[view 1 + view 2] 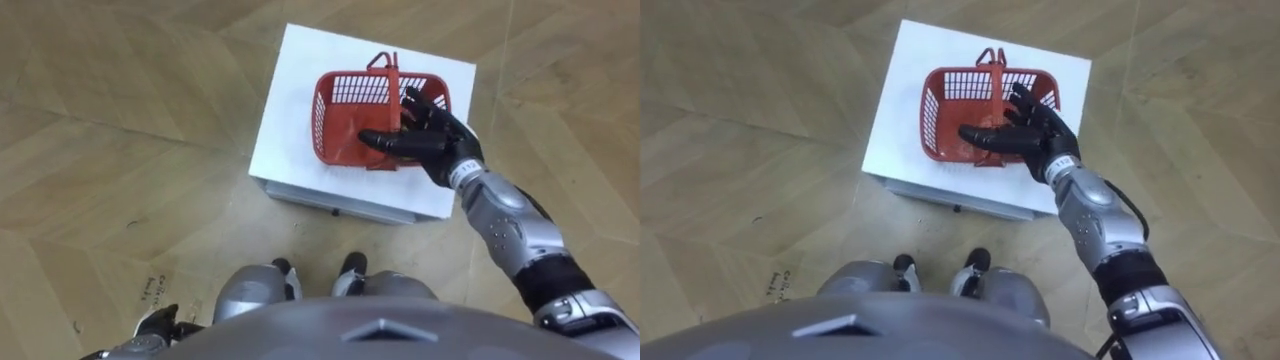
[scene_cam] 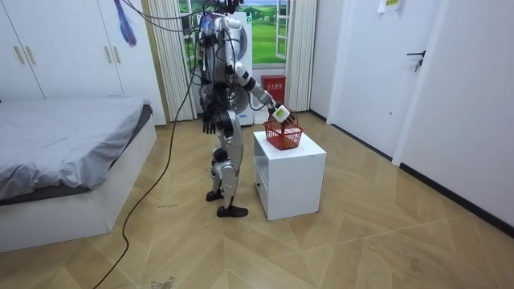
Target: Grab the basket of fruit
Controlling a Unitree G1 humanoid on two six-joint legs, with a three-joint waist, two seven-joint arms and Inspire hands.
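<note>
Stands close to the near side of the white cabinet [image 1: 285, 140]. Hangs the left hand [image 1: 158, 323] low at the side, well short of the cabinet; cannot tell how its fingers lie. Faces the red basket [image 1: 345, 125], set about the middle of the cabinet's top, its handle [image 1: 393, 85] upright. Holds the right hand [image 1: 435, 135] over the cabinet at the basket's right side, fingers straight and spread, thumb [image 1: 385, 140] stretched across to the handle's near foot, gripping nothing.
</note>
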